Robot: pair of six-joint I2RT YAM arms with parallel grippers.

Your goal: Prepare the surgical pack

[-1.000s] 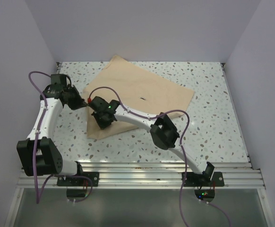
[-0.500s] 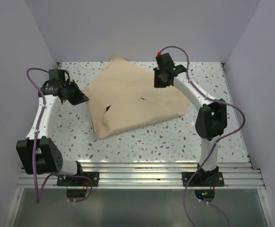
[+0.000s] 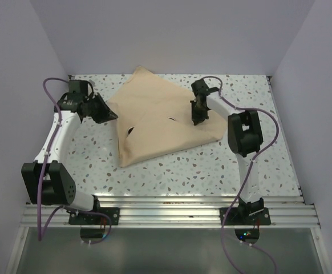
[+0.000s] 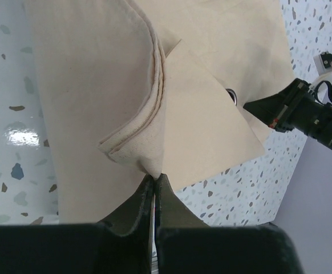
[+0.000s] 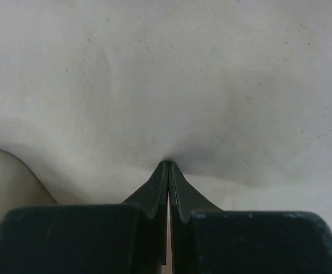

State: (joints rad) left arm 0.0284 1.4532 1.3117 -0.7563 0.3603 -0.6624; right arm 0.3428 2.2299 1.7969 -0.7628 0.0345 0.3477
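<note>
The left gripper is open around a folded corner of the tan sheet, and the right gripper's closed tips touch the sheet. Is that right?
Not open: the left wrist view shows the left gripper shut on the folded corner of the tan sheet. The right gripper, tips closed, does touch the sheet.

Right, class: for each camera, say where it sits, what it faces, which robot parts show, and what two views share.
Top external: above and behind the bases, looking down on the table, tan sheet and both arms.
Left wrist: on the left arm, looking along the shut left gripper pinching a sheet corner; the right gripper shows too.
Right wrist: on the right arm, shut fingers against the sheet.
Shared: every view shows the sheet; top and left wrist both show the right gripper.
</note>
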